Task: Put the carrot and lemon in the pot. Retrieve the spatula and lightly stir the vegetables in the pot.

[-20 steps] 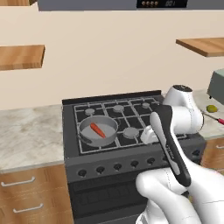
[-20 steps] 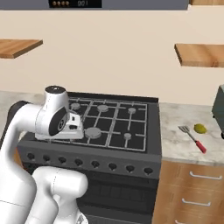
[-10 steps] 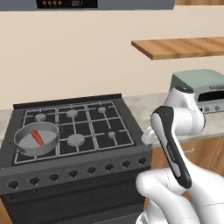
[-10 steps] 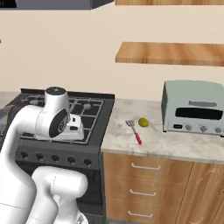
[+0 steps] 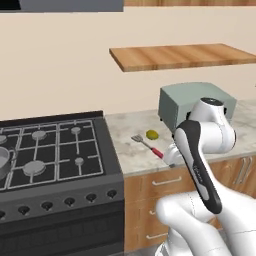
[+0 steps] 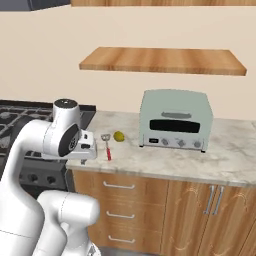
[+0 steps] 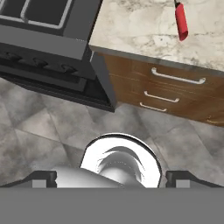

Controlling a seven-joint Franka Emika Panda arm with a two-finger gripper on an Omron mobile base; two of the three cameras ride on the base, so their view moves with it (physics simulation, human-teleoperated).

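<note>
The yellow lemon point(image 5: 152, 134) point(image 6: 119, 136) lies on the marble counter, just left of the toaster oven. The spatula point(image 5: 147, 145) point(image 6: 107, 148) rests beside it with its grey blade toward the wall and its red handle point(image 7: 180, 19) toward the counter's front edge. A sliver of the grey pot point(image 5: 3, 161) shows on the stove at the far left; the carrot is out of view. My gripper point(image 7: 111, 179) hangs in front of the counter edge, left of the spatula, pointing down at the floor. Its fingers are wide apart and hold nothing.
A pale green toaster oven point(image 6: 175, 120) stands on the counter point(image 6: 230, 155) to the right. A wooden shelf point(image 6: 160, 60) hangs above it. The black stove point(image 5: 55, 150) sits to the left, with wooden drawers point(image 7: 175, 87) under the counter.
The base has driven right, so both base views slid from the stove to the counter with the lemon, spatula and toaster oven. The arm keeps its pose and the gripper stays open.
</note>
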